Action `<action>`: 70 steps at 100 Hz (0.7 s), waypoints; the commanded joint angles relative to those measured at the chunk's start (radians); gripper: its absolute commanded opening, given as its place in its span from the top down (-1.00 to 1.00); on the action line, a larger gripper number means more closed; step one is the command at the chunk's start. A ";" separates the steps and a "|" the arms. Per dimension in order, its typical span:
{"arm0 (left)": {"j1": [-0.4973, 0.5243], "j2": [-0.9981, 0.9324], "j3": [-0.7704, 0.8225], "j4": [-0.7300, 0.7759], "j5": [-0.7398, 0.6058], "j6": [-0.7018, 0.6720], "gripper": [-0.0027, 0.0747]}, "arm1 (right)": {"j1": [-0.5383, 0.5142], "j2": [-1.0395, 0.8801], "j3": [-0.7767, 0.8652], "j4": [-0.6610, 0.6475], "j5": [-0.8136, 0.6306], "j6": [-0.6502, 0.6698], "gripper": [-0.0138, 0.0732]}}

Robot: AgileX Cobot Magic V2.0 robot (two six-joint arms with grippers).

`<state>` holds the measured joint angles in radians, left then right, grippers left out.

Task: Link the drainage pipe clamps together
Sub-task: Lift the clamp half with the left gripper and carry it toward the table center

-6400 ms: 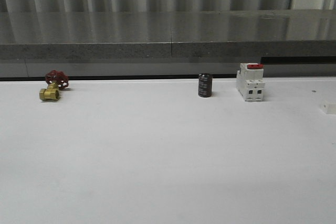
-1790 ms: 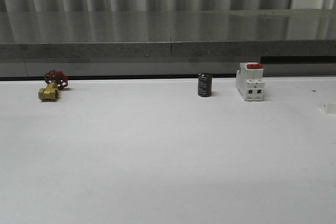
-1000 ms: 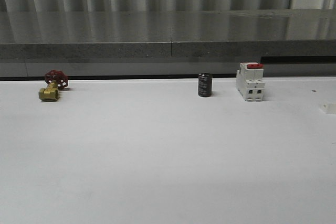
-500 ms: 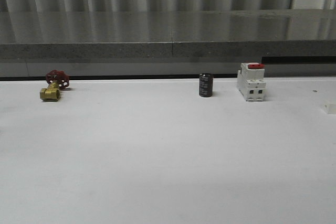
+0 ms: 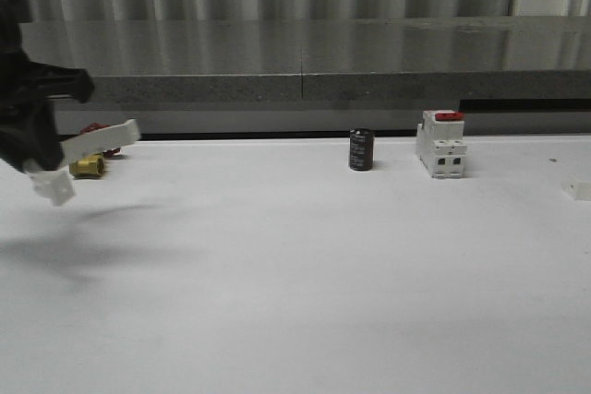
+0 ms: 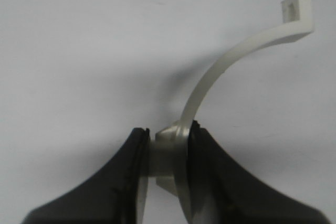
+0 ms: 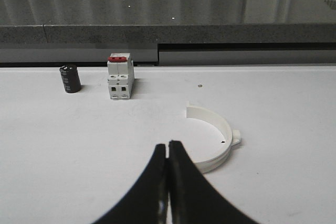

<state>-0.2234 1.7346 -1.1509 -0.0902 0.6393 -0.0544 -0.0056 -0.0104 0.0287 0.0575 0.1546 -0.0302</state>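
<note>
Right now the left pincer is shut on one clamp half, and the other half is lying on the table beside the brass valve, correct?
Not quite. The left pincer is shut on one clamp half, but the other half lies on the table near the breaker, not the brass valve. The right wrist view shows it.

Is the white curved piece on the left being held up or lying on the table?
Held up. The left end effector is shut on the clamp half, which hangs above the table and casts a shadow there.
</note>
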 commanded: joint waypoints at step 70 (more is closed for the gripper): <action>-0.217 0.155 -0.111 0.090 -0.130 -0.254 0.78 | -0.004 -0.014 -0.020 0.001 -0.084 -0.007 0.84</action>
<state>-0.4242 1.9263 -1.2352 -0.0214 0.5443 -0.2765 -0.0056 -0.0104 0.0287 0.0575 0.1546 -0.0302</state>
